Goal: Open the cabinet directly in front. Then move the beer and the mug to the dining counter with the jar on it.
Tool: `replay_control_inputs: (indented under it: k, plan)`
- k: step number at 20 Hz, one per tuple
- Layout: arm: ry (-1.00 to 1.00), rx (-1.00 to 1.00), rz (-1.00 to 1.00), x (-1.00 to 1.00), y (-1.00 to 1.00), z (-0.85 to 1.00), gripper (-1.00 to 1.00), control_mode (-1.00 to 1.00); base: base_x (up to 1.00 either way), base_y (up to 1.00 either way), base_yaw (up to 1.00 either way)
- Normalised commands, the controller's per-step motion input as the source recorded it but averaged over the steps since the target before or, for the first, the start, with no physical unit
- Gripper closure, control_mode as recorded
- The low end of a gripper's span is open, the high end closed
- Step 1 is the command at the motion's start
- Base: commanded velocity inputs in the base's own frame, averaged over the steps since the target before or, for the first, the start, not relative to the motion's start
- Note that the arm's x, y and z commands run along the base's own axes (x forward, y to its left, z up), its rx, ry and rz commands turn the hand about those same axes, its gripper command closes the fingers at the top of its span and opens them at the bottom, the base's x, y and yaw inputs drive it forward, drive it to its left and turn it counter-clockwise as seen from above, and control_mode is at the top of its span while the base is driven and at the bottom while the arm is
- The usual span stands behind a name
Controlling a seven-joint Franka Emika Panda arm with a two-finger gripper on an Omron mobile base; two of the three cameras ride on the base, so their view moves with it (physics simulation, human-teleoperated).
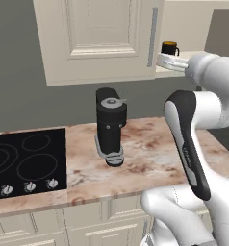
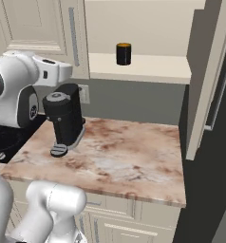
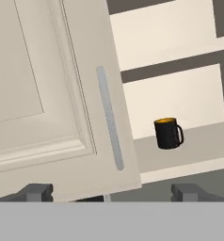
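The cabinet [image 2: 148, 66] is seen with its right door [image 2: 207, 80] swung open, and the mug [image 2: 124, 53] is found upright on the pale shelf [image 2: 153, 66], alone. In the hand view the mug [image 3: 168, 133] is placed at about 3 o'clock from the closed left door's grey bar handle [image 3: 109, 117]. The gripper [image 3: 111, 190] is spread open, with nothing held between its finger tips [image 3: 36, 190]. A black coffee machine [image 1: 110, 126] is set on the marbled counter [image 1: 150, 153], at 3 o'clock from the cooktop [image 1: 27, 161].

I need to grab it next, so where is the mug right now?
The mug stands upright on the pale shelf of the open cabinet, right of the closed left door's grey handle, above the marbled counter.
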Motion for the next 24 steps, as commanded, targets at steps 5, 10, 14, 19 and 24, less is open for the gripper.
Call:
replay_control_inputs:
  k: [5,10,14,19,24]
  plan:
    - [0.09,0.0,0.0,0.73,-0.05,0.0,-1.0,-1.0,0.0,0.0,0.0]
    - [0.05,0.0,0.0,0.77,-0.16,0.0,-1.0,-1.0,0.0,0.0,0.0]
    - [0.0,0.0,0.0,0.86,-0.21,-0.03,-1.0,-1.0,0.0,0.0,0.0]
    - [0.0,0.0,0.0,0.98,-0.06,-0.16,-1.0,-1.0,0.0,0.0,0.0]
    - [0.0,0.0,-0.01,1.0,0.16,-0.28,-1.0,-1.0,0.0,0.0,0.0]
